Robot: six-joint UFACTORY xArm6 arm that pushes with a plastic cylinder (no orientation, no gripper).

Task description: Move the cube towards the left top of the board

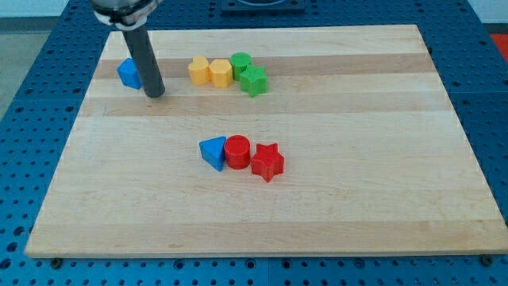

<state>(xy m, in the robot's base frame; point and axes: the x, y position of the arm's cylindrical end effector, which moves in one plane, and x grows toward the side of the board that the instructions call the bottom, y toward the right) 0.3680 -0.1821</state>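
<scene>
A blue cube [128, 72] lies near the board's top left, partly hidden behind my rod. My tip [156, 94] rests on the wooden board [357, 199] just right of and slightly below the cube, touching or almost touching it. The rod rises up and to the left out of the view's top.
Right of my tip lie two yellow blocks [198, 69] [221, 73], a green cylinder [240, 63] and a green star [254, 81], all clustered. At the board's middle lie a blue triangle [213, 152], a red cylinder [236, 151] and a red star [267, 162], touching in a row.
</scene>
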